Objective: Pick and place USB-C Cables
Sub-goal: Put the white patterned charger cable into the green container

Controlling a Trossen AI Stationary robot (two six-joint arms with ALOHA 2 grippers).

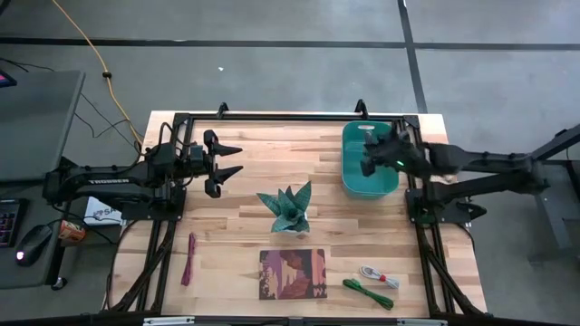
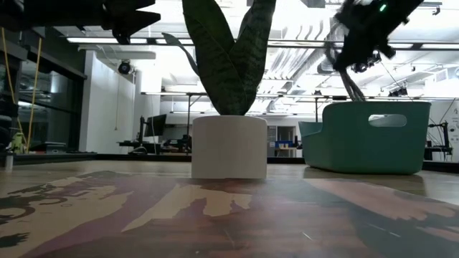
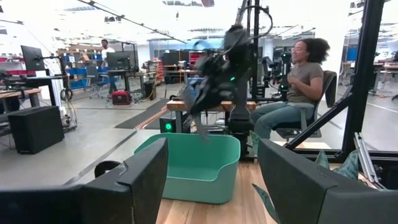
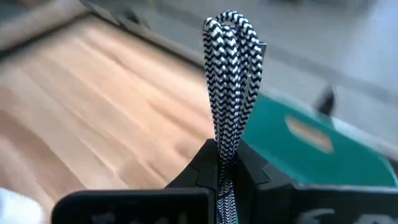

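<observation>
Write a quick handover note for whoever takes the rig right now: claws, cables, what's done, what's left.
Right claw: shut on the black-and-white braided cable, held above the teal bin at the table's far right.
Left claw: open, empty, waiting over the far left of the table.
Cables on the table: dark red cable near left, white cable with red tie and green cable near right, beside the book.
Done: braided cable lifted and brought to the bin; not yet released. The bin looks empty so far.
Left: release it, then move the other three.
</observation>
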